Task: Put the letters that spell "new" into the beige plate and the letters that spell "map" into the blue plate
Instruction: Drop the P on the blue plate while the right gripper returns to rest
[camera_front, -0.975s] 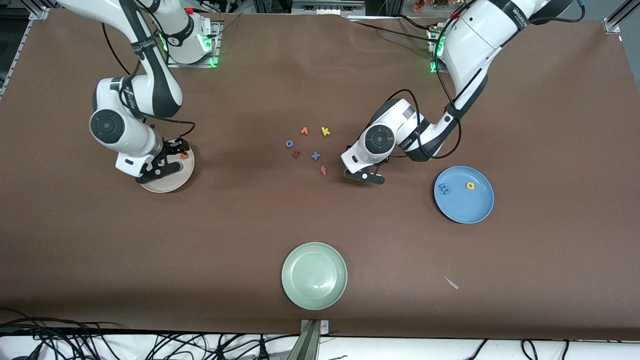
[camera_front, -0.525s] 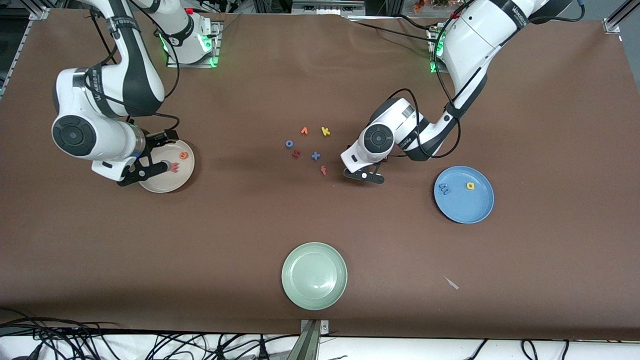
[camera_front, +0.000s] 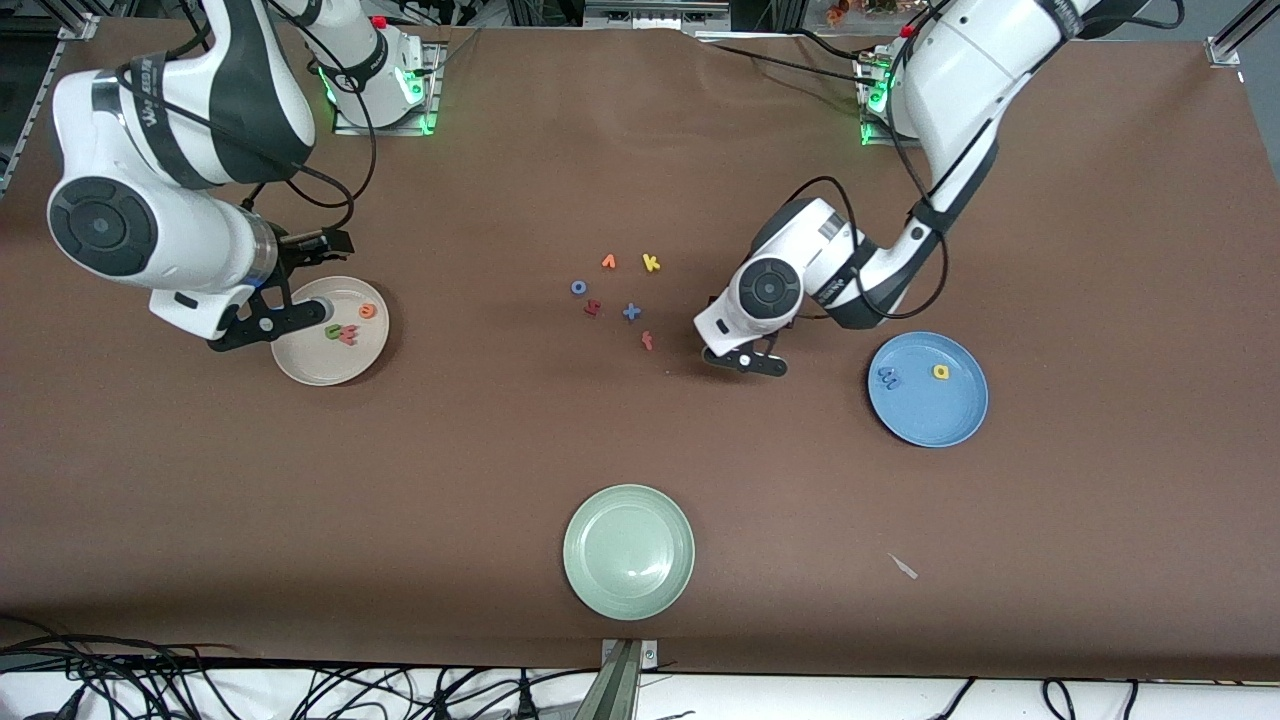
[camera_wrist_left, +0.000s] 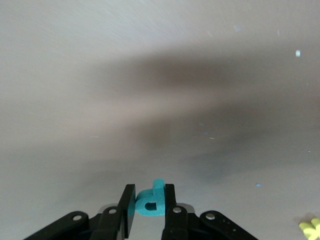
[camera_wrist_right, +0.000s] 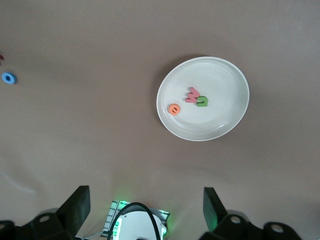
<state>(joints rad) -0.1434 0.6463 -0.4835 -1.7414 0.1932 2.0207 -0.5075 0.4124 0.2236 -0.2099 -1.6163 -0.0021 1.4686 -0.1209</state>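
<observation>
Right gripper (camera_front: 262, 322) risen off beige plate (camera_front: 300, 363), left gripper (camera_wrist_left: 149, 205) clamping teal p (camera_wrist_left: 151, 200)

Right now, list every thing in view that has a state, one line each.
left gripper: shut on the teal p, low over bare table beside the loose letters.
right gripper: open, empty, raised at the beige plate's edge.
beige plate: holds green n, orange e, pinkish-red w.
blue plate: holds blue m and yellow a.
pale green plate: holds nothing.
</observation>
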